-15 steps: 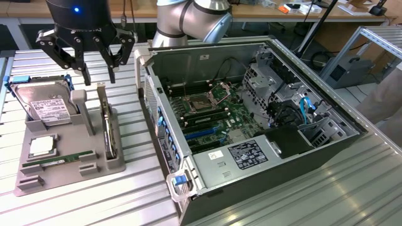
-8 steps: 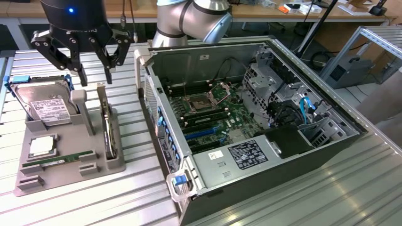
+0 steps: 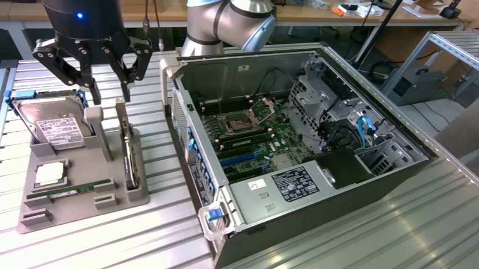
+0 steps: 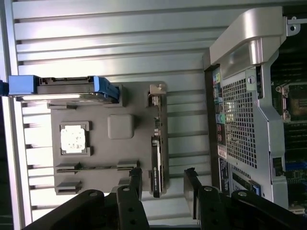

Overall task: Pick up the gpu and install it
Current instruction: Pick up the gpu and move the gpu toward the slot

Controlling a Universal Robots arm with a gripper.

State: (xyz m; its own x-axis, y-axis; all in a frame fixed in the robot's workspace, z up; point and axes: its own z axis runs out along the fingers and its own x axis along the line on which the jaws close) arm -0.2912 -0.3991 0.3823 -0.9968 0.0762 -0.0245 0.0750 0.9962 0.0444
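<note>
Big open computer case (image 3: 299, 140) on the exterior view's right, with a thin gap beside the grey tray (image 3: 82, 190). Gripper (image 3: 105, 89) partly open, holding nothing, maybe right over the gpu (image 3: 131, 162). Gpu standing on edge along the tray's side nearest the case.

The moulded plastic holder tray (image 3: 90, 168) is plain matt grey. On it, the boxy metal hard drive (image 3: 53, 126) is silver with a white label printed in black, and its carrier frame is bright blue. The thin flat gpu card (image 3: 129, 151) looks dark, with a brownish tone. The narrow memory stick (image 3: 71, 191) is green, and the square processor chip (image 3: 49, 174) is silvery white. The jointed robot gripper (image 3: 111, 100) is black with a small blue light (image 3: 79, 15). The open tower computer case (image 3: 314, 230) is black outside and grey metal inside. Its motherboard (image 3: 254, 140) is green with blue slots. The ribbed metal table (image 3: 419, 224) is pale silver with parallel stripes.
</note>
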